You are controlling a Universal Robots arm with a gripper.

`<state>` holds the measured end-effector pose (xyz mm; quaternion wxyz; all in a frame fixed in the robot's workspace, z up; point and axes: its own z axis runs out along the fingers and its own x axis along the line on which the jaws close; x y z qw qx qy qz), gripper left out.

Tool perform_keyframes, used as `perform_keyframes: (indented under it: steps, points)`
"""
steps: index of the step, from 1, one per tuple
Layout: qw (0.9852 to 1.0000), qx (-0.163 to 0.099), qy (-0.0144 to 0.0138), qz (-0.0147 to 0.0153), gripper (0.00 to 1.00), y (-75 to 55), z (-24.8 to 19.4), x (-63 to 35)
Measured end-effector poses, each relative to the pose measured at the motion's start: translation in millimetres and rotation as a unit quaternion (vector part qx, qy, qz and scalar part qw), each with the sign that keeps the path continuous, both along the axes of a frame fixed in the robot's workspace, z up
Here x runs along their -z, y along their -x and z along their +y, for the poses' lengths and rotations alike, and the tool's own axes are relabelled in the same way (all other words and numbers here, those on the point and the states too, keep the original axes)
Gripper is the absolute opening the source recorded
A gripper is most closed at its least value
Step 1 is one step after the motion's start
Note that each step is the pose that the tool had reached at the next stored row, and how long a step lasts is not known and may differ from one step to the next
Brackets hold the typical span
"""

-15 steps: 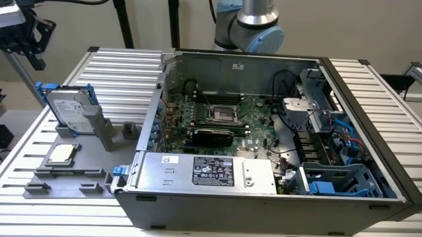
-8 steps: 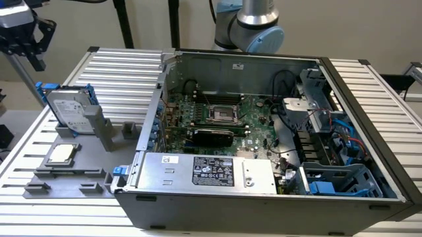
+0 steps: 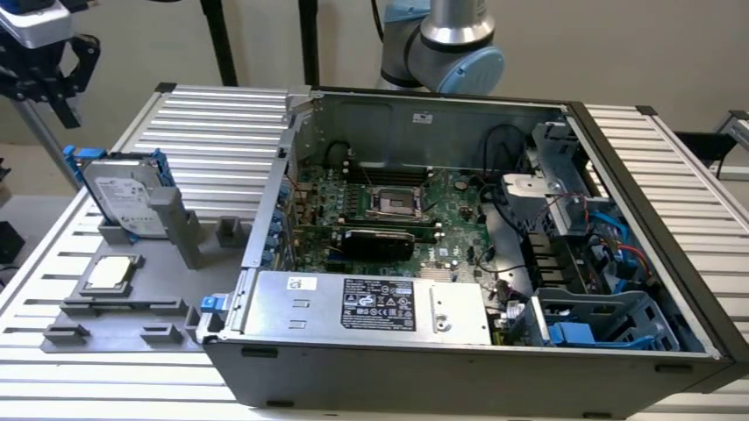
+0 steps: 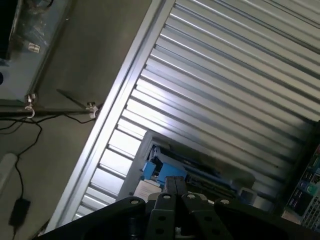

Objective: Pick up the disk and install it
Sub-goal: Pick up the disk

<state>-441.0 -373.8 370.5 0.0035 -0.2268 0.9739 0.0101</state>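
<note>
The disk (image 3: 121, 195), a silver-grey drive with a white label in a bright blue frame, stands upright in a slot of the grey fixture (image 3: 175, 311) on the exterior view's left. My gripper (image 3: 59, 95) hangs high above and slightly left of it, apart from it, fingers together with nothing between them. In the wrist view the shut gripper (image 4: 175, 184) points down toward the disk (image 4: 200, 172), whose blue frame edge shows below.
An open computer case (image 3: 468, 368) holds a motherboard (image 3: 387, 210), a labelled power supply (image 3: 374, 303) and a blue-grey drive bay (image 3: 609, 320). A small square chip (image 3: 109, 274) lies on the fixture. The ribbed metal table (image 4: 225, 75) ends at an edge with floor and cables (image 4: 30, 120) beyond.
</note>
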Motion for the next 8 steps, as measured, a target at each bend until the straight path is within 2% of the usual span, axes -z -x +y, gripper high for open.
perform_keyframes:
  steps: [4,8]
  points:
    - [0.9993,-0.037,0.0000,0.0000,0.11,0.0,0.0,1.2]
    - [0.9973,-0.073,0.0000,0.0000,0.11,0.0,0.0,2.4]
